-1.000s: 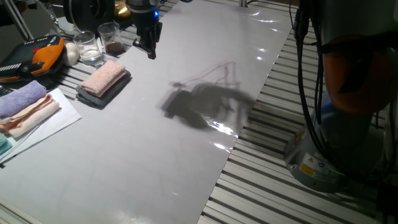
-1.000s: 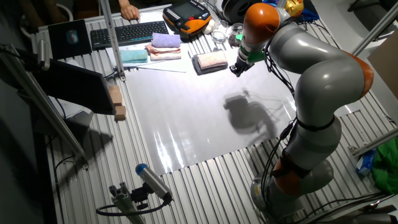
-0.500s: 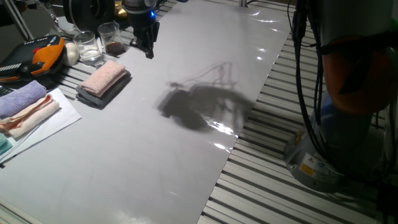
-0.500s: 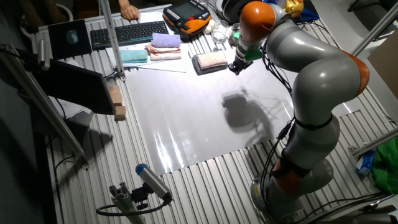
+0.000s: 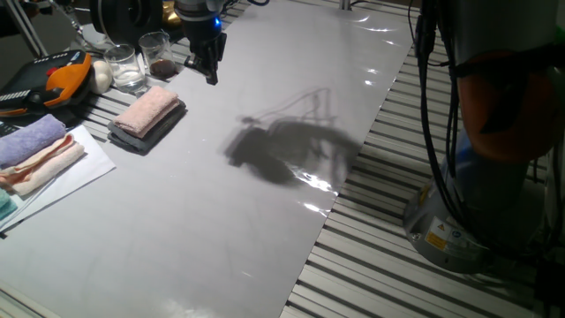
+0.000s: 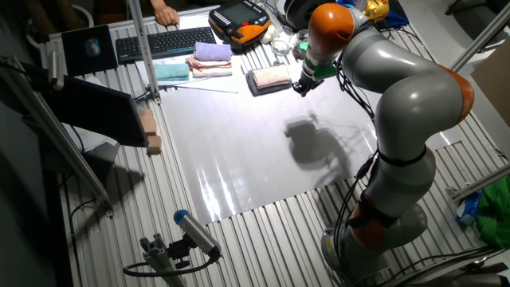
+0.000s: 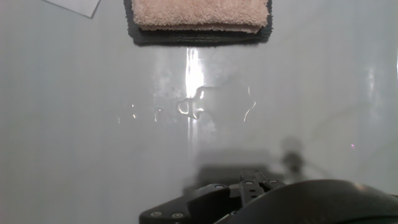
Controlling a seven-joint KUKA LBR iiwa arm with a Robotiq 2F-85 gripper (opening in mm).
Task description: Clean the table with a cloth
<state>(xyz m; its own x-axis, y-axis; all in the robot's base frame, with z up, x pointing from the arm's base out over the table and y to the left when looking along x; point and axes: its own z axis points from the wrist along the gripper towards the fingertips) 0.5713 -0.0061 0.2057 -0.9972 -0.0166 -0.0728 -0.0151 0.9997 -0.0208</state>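
Slatted metal benching runs around the work surface, ribbed in pale bars. Along the far edge lie a black keyboard and an orange-and-black handset. At the left edge stands a dark tilted panel on a metal frame. Overhead light throws bright glare streaks near the right edge.
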